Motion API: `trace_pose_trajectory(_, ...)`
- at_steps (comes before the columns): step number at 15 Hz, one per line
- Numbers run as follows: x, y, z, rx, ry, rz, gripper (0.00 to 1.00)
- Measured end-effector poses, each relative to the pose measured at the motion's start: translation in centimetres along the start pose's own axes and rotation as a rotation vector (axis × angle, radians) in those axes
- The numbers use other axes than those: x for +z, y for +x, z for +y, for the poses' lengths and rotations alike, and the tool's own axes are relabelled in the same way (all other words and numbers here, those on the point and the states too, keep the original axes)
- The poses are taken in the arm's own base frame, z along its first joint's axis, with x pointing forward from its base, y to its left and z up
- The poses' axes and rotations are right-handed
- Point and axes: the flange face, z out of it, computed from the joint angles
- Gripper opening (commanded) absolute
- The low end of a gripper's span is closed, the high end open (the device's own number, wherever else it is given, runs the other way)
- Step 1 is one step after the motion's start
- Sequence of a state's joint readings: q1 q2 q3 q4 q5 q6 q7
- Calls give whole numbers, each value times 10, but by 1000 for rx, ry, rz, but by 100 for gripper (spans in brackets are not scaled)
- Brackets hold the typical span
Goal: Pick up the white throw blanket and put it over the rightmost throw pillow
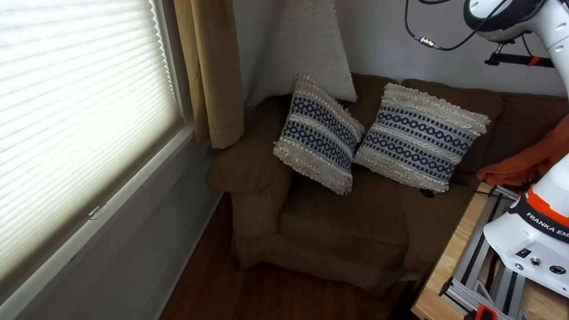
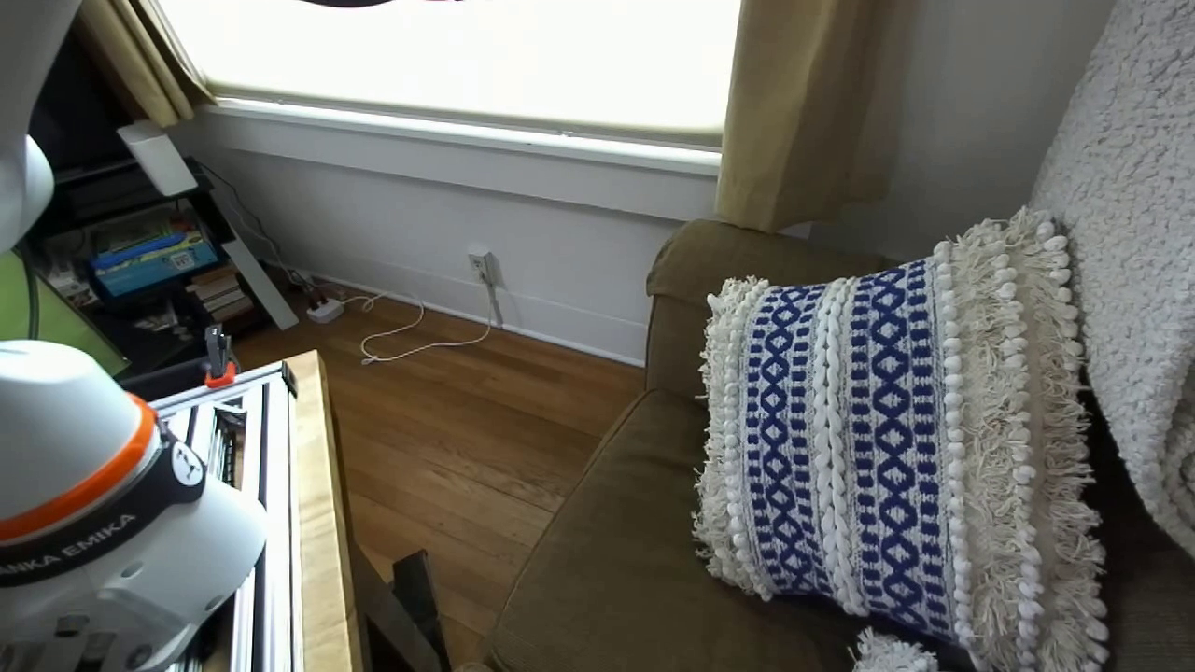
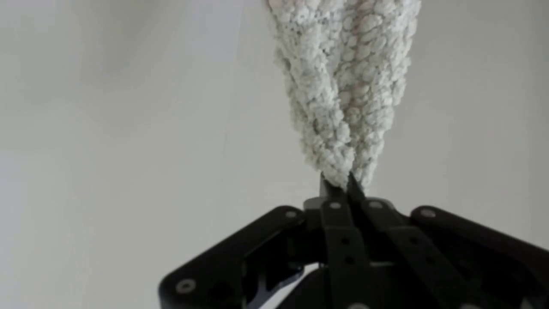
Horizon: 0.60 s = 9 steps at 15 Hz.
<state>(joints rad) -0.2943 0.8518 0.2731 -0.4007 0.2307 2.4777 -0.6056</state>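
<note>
We find the claw (image 3: 343,185) clenched on the white throw blanket (image 1: 304,55), which hangs behind the corner pillow (image 1: 320,135). We judge carrying in hand; next, shift across and lower over the rightmost throw pillow (image 1: 421,138).

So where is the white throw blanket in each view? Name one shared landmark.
In an exterior view: white throw blanket, top centre.
In an exterior view: blanket, right edge.
Wrist view: blanket, top, right of centre, in the jaws.
Shared landmark: tan curtain nearest the blanket, in both exterior views.

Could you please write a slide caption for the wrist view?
Wrist view: the gripper pinches the white blanket, which is gathered into folds.
</note>
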Motion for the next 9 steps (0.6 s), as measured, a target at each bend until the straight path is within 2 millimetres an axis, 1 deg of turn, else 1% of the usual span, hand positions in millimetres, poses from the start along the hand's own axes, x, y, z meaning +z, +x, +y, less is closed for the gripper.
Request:
trace_pose_trajectory(2, -18, 18, -8, -36, 39, -80, 1)
trace_pose_trajectory(5, -62, 43, -12, -71, 85, -266, 1)
trace_pose_trajectory(7, -91, 49, -11, -65, 115, -399, 1)
trace_pose_trajectory(9, -122, 49, -10, -38, 137, -534, 1)
